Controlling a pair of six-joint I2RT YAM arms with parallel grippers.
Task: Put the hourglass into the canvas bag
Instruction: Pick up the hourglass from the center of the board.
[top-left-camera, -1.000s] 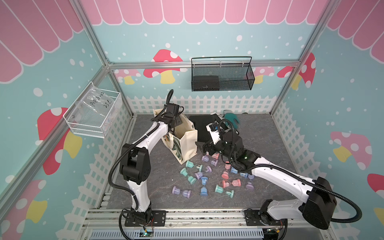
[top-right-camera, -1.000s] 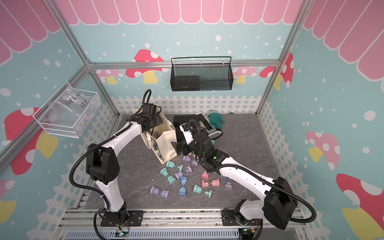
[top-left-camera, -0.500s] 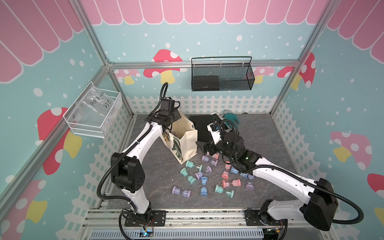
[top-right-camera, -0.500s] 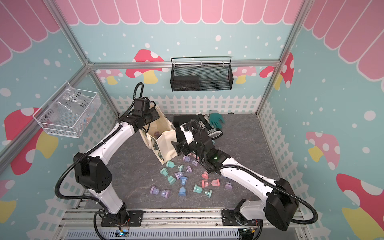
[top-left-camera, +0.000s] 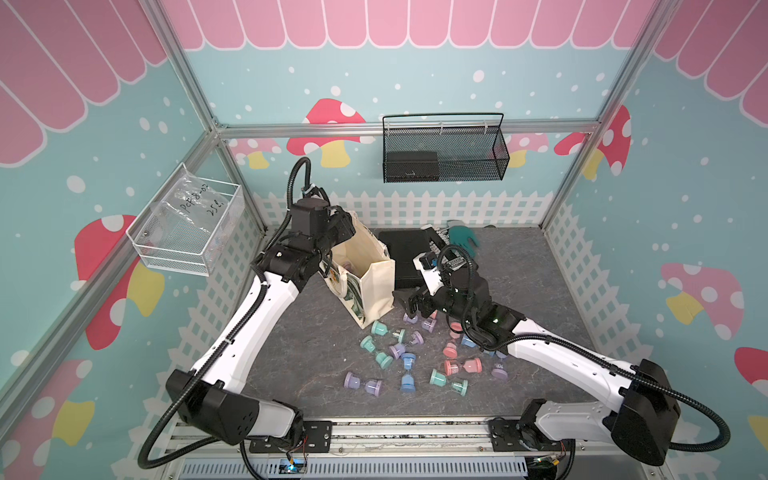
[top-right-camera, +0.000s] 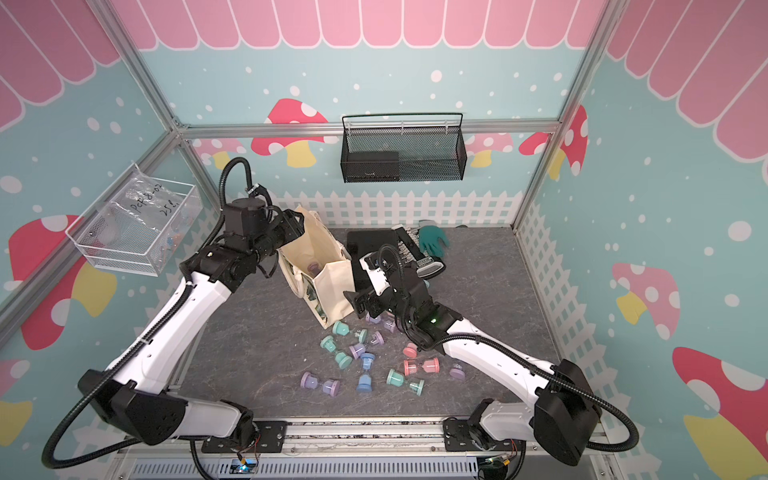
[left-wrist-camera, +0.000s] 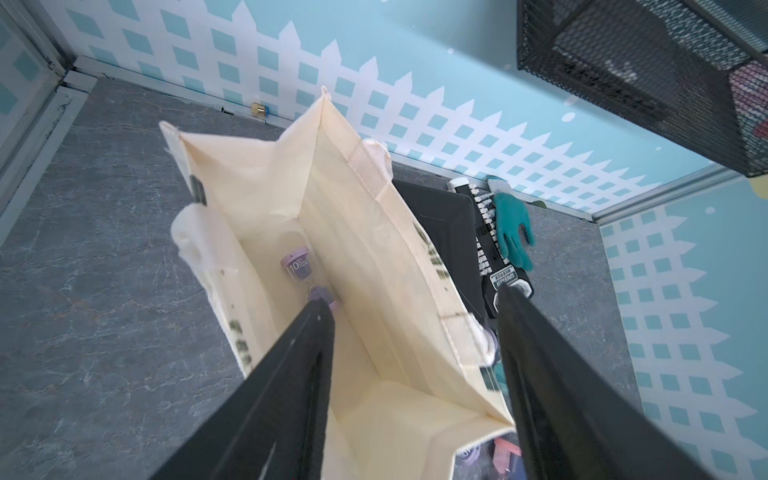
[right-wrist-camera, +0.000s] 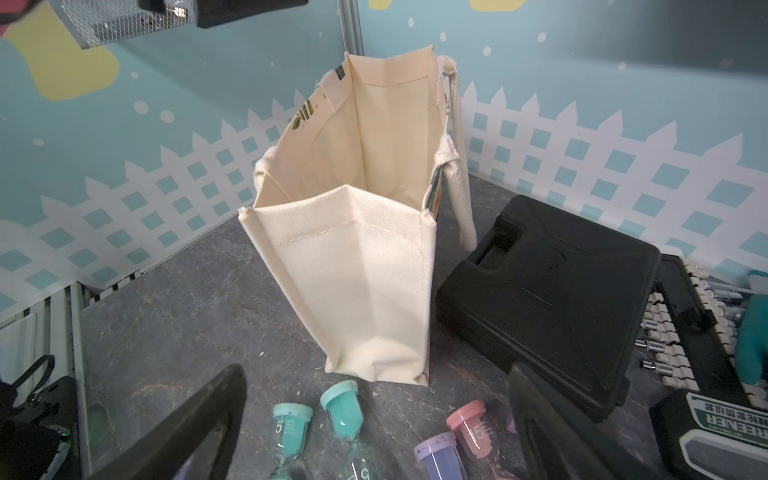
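The left pincer (left-wrist-camera: 411, 297) hangs open and empty over the boxy cream canvas bag (left-wrist-camera: 249, 174) (a purple hourglass (left-wrist-camera: 297, 266) lies inside); the wide-open right pincer (right-wrist-camera: 376, 370) should drop straight onto one teal hourglass (right-wrist-camera: 349, 428), pinching its middle

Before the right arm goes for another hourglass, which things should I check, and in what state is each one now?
1. Canvas bag stands upright with its mouth open: ok.
2. Purple hourglass lies on the bottom inside the bag: ok.
3. Left gripper is above the bag mouth, jaws apart, holding nothing: ok.
4. Right gripper is open and empty, still well above the teal hourglass outside the bag: ok.
5. Free gap between the bag and the black case beside it: cannot tell.
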